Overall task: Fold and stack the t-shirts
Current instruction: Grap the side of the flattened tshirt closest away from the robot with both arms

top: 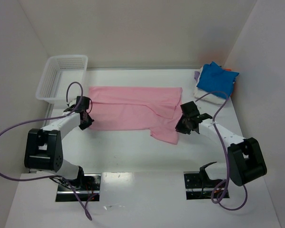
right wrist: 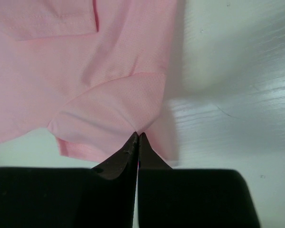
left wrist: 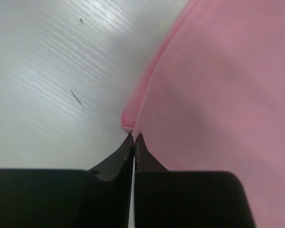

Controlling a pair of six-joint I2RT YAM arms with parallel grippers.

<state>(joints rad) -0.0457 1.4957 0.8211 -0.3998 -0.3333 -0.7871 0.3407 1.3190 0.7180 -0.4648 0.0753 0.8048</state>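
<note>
White walls enclose a scuffed white table where the pink t-shirt lies spread. The left gripper and the right gripper each pinch its edge, jaws together.

The pink t-shirt is a plain light pink with no print. The blue t-shirt is bright blue and lies over white cloth, with a lavender scrap beside it. The mesh basket is white, gridded with holes. The desk is white and finely streaked. The fingers are black and the cables purple.
</note>
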